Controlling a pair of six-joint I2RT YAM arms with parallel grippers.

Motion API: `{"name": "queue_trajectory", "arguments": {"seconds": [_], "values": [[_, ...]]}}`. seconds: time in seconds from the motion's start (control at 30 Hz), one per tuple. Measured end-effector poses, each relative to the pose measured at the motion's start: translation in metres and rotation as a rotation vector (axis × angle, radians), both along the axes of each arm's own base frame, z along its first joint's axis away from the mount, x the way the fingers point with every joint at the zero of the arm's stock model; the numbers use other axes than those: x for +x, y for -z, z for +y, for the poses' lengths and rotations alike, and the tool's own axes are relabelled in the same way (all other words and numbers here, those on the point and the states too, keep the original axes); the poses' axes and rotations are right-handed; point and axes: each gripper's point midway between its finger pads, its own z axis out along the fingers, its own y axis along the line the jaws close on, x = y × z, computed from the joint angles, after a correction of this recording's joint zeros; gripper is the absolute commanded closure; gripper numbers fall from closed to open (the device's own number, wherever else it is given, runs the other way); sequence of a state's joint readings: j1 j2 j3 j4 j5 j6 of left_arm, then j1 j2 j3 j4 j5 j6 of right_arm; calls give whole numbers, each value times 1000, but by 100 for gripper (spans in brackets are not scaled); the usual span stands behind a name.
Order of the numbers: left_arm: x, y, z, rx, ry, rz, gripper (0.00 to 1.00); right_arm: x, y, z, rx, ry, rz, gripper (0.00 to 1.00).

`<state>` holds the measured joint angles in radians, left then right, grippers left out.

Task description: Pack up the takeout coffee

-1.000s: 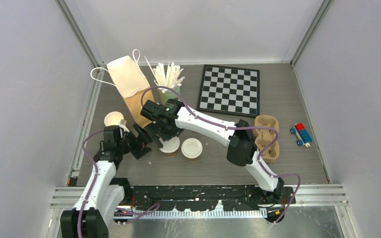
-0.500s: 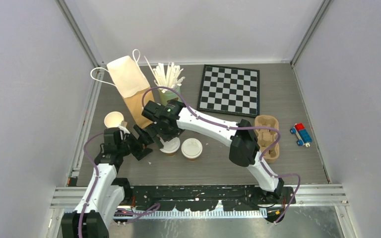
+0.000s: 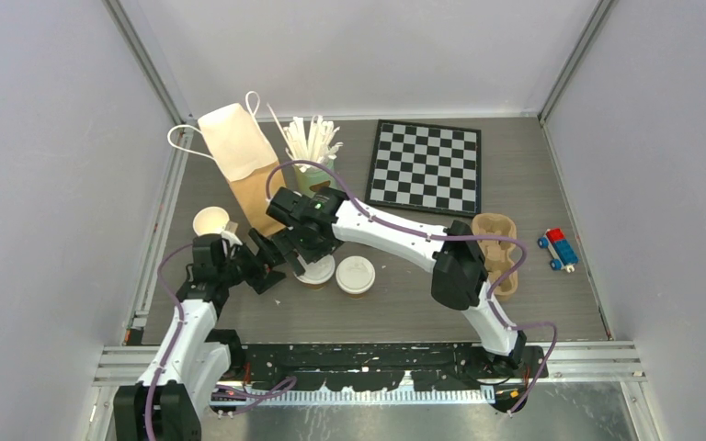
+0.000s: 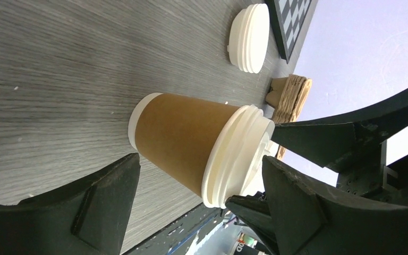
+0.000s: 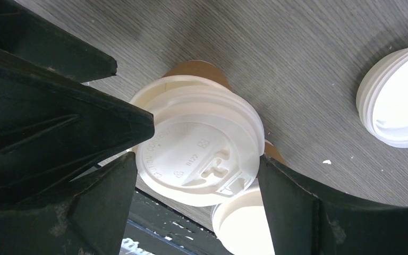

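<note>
At the left, further back, an open cup (image 3: pixel 210 220) stands mouth up with no lid. The left gripper (image 4: pixel 199 159) is spread wide, one finger on each side of the lidded cup (image 4: pixel 180 138). This cup stands left of centre on the table (image 3: pixel 404 308), long axis vertical, its lid (image 4: pixel 239 154) on top. The right gripper (image 5: pixel 196 159) flanks that lid from above; I cannot tell whether it pinches. Just right of the cup a second lidded cup stands.

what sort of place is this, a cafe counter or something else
Probably a robot test cell, not a cafe: plain walls box in a table, two robot arms are bolted at its near edge, and a checkerboard and toy car share it with takeout cups.
</note>
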<state>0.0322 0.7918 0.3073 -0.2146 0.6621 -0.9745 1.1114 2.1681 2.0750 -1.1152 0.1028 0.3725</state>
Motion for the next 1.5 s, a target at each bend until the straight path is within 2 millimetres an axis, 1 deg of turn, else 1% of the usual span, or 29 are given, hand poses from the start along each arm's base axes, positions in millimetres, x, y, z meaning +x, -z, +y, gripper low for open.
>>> {"name": "queue_trajectory", "arguments": {"seconds": [0.17,0.27,0.37,0.4,0.43,0.47,0.53,0.63,0.77,0.9,1.0,1.07,1.13,1.2,1.23,1.5], "values": [[4,-8,-2,-24,4,-34,24,-1,-1,-1,7,1,-3,15],[5,-11,-4,-44,5,-46,32,-1,0,-1,9,1,-5,15],[5,-11,-6,-57,8,-53,43,-1,1,0,12,2,-6,14],[5,-11,-6,-64,7,-53,44,-1,1,1,16,2,-6,15],[5,-11,-6,-69,5,-52,42,0,1,2,22,2,-9,15],[4,-10,-7,-72,7,-51,38,0,1,4,28,3,-12,14],[4,-8,-7,-71,4,-45,28,0,1,5,31,2,-13,15],[5,-7,-5,-67,-6,-40,22,-1,0,3,30,3,-13,14],[4,-8,-5,-63,-8,-29,22,-1,-4,2,36,4,-16,15],[6,-17,2,-8,-34,-31,22,-1,-7,2,44,4,-20,14],[8,-26,11,52,-68,-48,27,0,-7,3,47,5,-22,14],[8,-32,16,87,-90,-58,36,0,-7,3,49,5,-24,15],[8,-36,21,111,-112,-67,41,0,-7,4,51,5,-26,15],[8,-38,24,128,-128,-71,51,0,-7,4,51,5,-26,15],[7,-37,25,132,-135,-67,55,0,-6,4,51,5,-26,15],[4,-19,35,192,-169,5,60,0,-5,3,48,6,-25,15]]}}
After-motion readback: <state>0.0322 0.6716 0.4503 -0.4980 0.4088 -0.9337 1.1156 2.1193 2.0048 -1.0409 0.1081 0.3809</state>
